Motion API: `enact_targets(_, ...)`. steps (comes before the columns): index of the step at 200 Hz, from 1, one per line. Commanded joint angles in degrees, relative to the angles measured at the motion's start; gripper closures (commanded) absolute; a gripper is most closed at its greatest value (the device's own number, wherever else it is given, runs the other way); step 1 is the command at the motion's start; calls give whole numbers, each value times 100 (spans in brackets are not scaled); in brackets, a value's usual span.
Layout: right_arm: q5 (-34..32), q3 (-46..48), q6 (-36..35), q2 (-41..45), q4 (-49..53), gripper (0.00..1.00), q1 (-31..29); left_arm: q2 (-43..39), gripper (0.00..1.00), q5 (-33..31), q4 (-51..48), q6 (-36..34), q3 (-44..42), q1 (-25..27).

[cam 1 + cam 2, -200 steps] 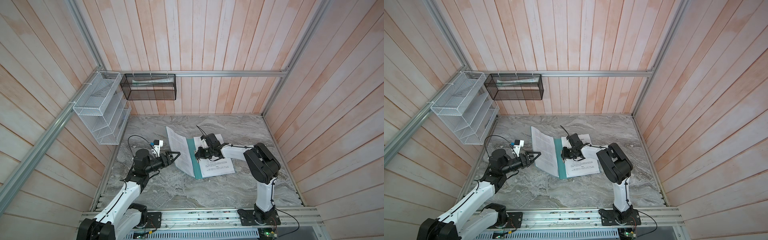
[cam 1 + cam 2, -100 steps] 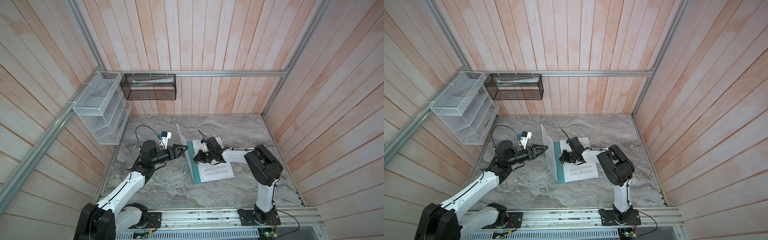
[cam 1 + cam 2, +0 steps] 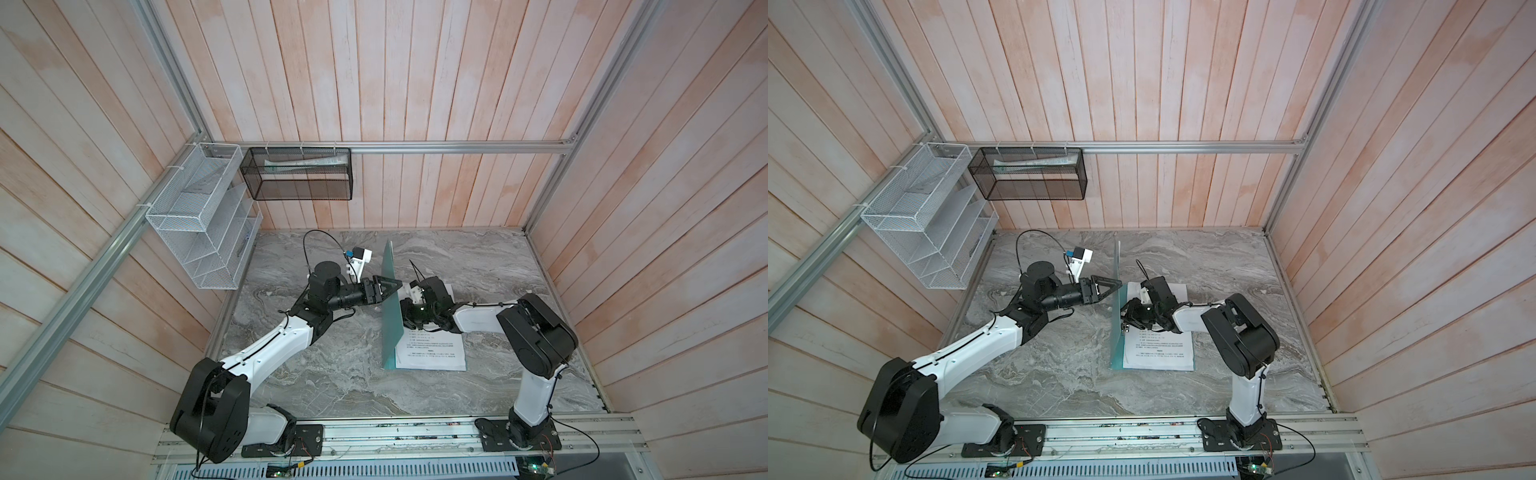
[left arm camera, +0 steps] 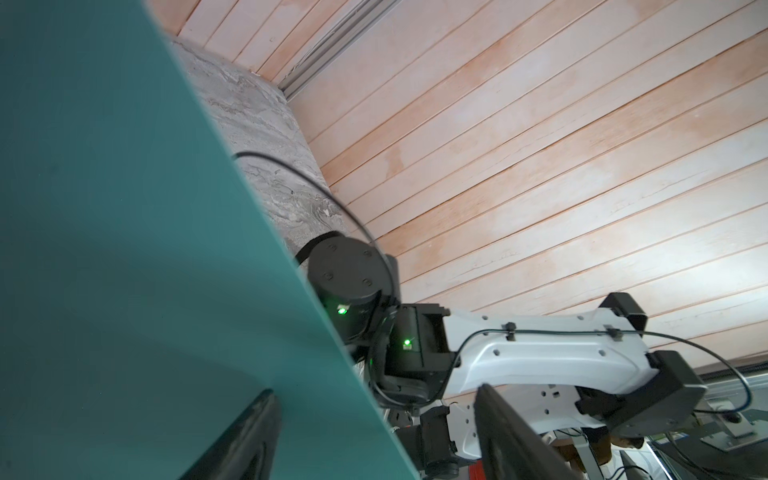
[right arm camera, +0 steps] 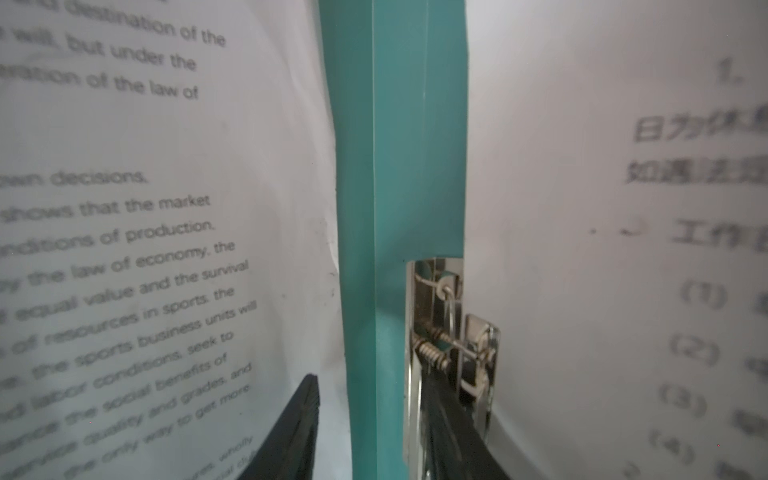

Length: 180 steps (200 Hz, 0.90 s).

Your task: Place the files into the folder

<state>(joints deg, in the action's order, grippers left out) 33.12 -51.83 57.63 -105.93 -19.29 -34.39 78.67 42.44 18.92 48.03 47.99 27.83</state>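
The folder (image 3: 390,316) stands mid-tabletop (image 3: 332,374), cover upright over the files (image 3: 430,355). The left claw (image 3: 395,286) (jaws wide) props it, and the right claw (image 5: 370,382) is released beside the clip (image 5: 453,332). If unsupported, the cover could flop open.

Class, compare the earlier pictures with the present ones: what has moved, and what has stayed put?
The folder cover swung up from half raised on the left to nearly upright. The left gripper, jaws open, moved right up to it. The right gripper stayed at the clip, jaws now apart. The printed sheet on the right half stayed flat.
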Motion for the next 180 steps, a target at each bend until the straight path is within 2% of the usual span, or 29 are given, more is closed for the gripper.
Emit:
enact_targets(1, 62, 33, 82, 467, -70, 59, 309, 85, 24, -170, 147, -96, 116, 102)
enact_targets(35, 159, 310, -129, 819, 82, 59, 693, 280, 24, -240, 110, -151, 206, 259)
enact_targets(64, 274, 165, -582, 853, 777, 59, 955, 574, 24, -219, 137, -146, 340, 413)
enact_targets(88, -160, 668, -623, 1386, 1153, 59, 1418, 754, 24, -201, 130, -162, 480, 510)
enact_targets(105, -682, 1111, -704, 2135, 1454, 58, 1778, 869, 24, -188, 117, -173, 570, 569)
enact_targets(126, -1339, 1415, -930, 2999, 2055, 52, 2168, 1015, 24, -139, 102, -208, 637, 633)
enact_targets(165, -1625, 2132, -798, 4025, 2231, 46, 3039, 1169, 24, -227, 16, -281, 604, 707)
enact_targets(180, -1788, 2355, -762, 4207, 2035, 44, 3174, 1142, 24, -315, -12, -294, 498, 706)
